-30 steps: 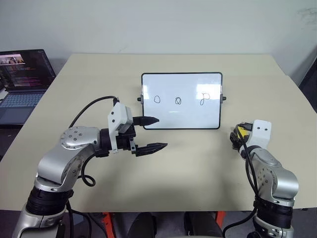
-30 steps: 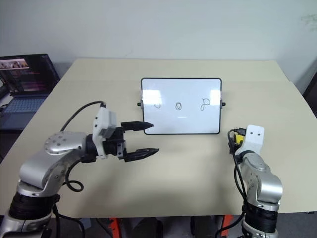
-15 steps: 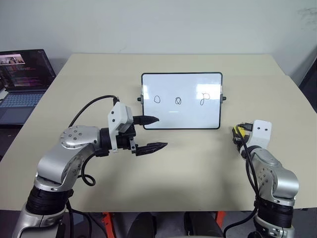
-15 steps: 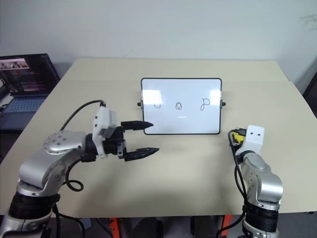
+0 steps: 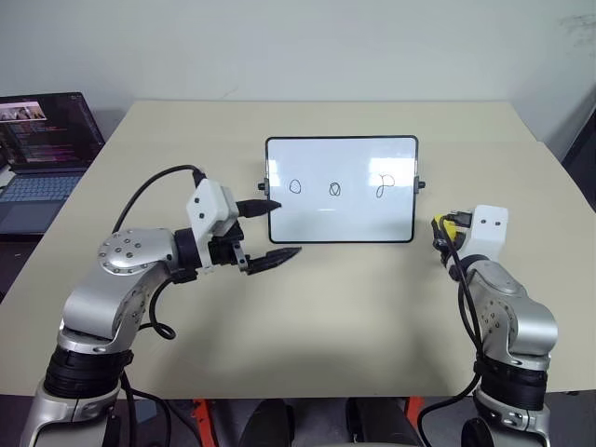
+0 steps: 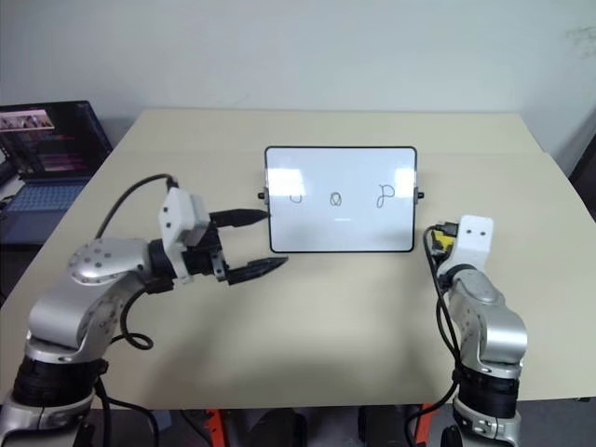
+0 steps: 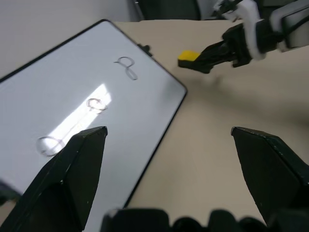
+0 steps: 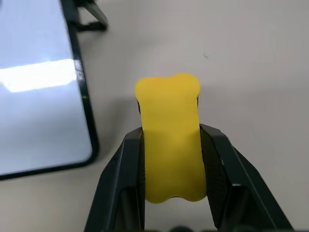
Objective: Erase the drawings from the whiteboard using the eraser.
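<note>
three doodles sit in a row across the middle of the whiteboard, all in black marker: an oval, another oval, then a p-like loop on the right.

going left to right: a dark laptop sits open at the far left, off the edge of the beige table, well away from everything else. next comes the left gripper, pointing toward the board's lower left corner with its two black fingers spread wide and nothing between them. the upper fingertip is right at the board's left edge near the little black knob, though i can't tell if it actually touches. the lower finger hangs over bare table in front of the board.

then the whiteboard itself, propped up in the middle of the table, thin black frame, rounded corners, a bright glare streak on the glossy surface.

on the right, the right gripper is clamped onto the eraser, a yellow block pinched on both long sides by the black fingers. from the wrist view it's just beside the board's right-hand corner, apart from the frame, with open tabletop around it. nothing sits between the eraser and the board.

no containers anywhere on the table.
</note>
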Controlling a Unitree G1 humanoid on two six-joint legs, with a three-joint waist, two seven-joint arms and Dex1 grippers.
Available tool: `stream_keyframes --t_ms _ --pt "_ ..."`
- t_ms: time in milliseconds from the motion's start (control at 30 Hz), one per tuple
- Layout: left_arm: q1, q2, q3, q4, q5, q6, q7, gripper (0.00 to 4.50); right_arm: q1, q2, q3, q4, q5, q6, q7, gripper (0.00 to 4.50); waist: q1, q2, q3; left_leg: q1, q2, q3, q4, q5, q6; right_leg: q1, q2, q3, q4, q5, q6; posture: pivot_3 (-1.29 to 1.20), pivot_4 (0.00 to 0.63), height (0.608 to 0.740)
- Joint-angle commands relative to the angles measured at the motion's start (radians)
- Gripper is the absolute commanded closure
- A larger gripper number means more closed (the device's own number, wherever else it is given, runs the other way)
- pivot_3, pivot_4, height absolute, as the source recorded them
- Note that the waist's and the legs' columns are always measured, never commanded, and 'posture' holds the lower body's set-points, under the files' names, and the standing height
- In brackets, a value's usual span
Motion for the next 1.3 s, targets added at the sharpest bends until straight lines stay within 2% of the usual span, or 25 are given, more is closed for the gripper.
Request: stream_keyframes --t_ms 33,300,733,1067,1300 --pt "0.018 0.000 0.029 0.017 0.049 -0.064 0.034 0.00 -0.042 -0.011 0.014 0.017 0.001 -0.053 0.016 3.27 0.000 0.000 0.000 0.000 0.000 0.000 0.000 0.000 0.000 0.000 0.000 0.000 0.000 0.000 0.000 0.00 0.150 0.740" --pt "0.056 -0.048 0.024 0.066 0.076 -0.163 0.051 0.00 -0.158 -0.004 0.050 0.160 -0.004 -0.152 0.032 3.27 0.000 0.000 0.000 0.000 0.000 0.000 0.000 0.000 0.000 0.000 0.000 0.000 0.000 0.000 0.000 0.00 0.150 0.740" --pt "-0.020 -0.139 -0.044 0.201 0.158 -0.333 0.040 0.00 -0.307 -0.010 0.060 0.341 -0.020 -0.271 0.027 3.27 -0.017 0.000 0.000 0.000 0.001 0.002 0.001 0.000 0.000 -0.001 0.000 0.001 0.001 0.001 0.000 0.00 0.150 0.740" --pt "-0.027 -0.137 -0.041 0.194 0.158 -0.335 0.026 0.00 -0.258 0.003 0.065 0.285 -0.016 -0.241 0.019 3.27 -0.019 0.000 0.000 -0.001 0.001 0.002 0.000 0.000 0.000 -0.002 -0.001 0.001 0.001 0.001 0.000 0.00 0.150 0.740" --pt "-0.035 -0.134 -0.037 0.193 0.154 -0.335 0.020 0.00 -0.164 0.028 0.077 0.179 -0.012 -0.177 0.009 3.27 -0.020 0.000 0.000 -0.001 0.001 0.002 0.000 0.000 0.000 -0.002 -0.001 0.001 0.001 0.000 0.000 0.00 0.150 0.740"
